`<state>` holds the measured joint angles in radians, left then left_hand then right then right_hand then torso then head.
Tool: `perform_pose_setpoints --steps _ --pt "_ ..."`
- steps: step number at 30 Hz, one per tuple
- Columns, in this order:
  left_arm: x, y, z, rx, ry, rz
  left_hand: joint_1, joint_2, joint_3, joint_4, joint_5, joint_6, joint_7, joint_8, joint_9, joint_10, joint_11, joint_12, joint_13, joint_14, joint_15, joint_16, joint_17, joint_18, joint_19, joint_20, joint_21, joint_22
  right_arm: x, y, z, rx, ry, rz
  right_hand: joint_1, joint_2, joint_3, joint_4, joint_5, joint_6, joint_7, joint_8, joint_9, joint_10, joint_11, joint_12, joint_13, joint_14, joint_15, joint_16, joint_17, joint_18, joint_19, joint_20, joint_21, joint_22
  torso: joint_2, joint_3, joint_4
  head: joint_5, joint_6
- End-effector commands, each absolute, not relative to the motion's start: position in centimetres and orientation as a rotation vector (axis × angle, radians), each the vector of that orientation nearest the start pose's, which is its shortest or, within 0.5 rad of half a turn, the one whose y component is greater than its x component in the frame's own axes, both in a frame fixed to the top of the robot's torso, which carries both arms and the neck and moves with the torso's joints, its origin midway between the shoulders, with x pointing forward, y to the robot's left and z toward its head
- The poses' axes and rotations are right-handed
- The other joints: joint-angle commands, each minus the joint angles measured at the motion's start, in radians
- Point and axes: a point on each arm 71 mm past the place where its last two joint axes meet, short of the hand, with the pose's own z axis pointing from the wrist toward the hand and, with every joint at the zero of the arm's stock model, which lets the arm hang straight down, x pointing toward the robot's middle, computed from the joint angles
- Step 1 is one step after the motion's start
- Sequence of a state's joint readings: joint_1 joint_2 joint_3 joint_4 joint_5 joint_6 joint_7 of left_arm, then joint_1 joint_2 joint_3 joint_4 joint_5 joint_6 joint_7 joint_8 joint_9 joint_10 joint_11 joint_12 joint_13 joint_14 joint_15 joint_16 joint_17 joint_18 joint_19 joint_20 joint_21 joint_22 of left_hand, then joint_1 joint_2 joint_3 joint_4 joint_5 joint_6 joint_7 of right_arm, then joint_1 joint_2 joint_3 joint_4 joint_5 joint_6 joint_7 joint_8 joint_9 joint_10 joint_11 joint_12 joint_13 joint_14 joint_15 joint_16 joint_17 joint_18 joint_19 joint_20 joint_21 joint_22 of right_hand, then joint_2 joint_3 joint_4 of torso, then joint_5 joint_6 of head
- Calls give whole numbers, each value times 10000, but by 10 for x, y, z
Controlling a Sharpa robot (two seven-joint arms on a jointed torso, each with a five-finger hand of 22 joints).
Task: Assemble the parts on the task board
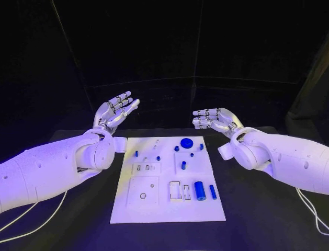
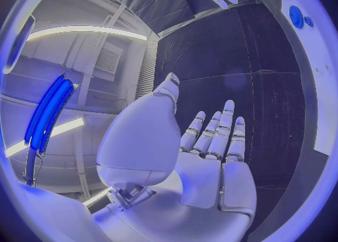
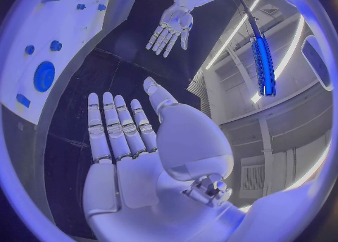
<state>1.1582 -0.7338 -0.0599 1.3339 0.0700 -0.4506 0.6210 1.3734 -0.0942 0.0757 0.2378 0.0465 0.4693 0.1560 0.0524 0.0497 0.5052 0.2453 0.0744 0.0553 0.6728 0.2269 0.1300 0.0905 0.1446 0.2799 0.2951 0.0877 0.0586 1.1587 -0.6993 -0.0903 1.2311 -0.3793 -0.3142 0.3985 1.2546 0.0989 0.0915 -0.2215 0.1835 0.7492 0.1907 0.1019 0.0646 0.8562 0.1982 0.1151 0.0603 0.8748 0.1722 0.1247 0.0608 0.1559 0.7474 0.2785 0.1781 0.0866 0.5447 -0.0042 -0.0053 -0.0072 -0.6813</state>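
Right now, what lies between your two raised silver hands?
In the head view, only empty air before the black backdrop lies between the left hand and right hand. The white task board with its small blue parts sits nearer the robot.

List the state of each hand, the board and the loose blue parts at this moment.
left hand: raised off the table, fingers apart, holding nothing
right hand: raised, fingers apart, holding nothing
task board: flat on the table, untouched
round blue part: on the board's far end
blue cylinder: lying on the board
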Motion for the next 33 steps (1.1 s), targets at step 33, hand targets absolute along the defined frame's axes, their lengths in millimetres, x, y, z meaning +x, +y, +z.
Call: perform_pose_setpoints --steps 33 --pt "468 208 -186 -10469 12698 -16815 469 782 -192 -1533 25 4911 549 808 194 5304 -854 1071 106 4140 -1060 968 489 410 5792 -547 1688 484 544 -166 -185 -3975 16420 5605 42 -929 1726 -584 -212 2870 -312 -368 15 3345 -1158 -524 36 6462 -1863 6888 4810 207 5605 -2026 5323 2398 1458 -203 568 -627 512"
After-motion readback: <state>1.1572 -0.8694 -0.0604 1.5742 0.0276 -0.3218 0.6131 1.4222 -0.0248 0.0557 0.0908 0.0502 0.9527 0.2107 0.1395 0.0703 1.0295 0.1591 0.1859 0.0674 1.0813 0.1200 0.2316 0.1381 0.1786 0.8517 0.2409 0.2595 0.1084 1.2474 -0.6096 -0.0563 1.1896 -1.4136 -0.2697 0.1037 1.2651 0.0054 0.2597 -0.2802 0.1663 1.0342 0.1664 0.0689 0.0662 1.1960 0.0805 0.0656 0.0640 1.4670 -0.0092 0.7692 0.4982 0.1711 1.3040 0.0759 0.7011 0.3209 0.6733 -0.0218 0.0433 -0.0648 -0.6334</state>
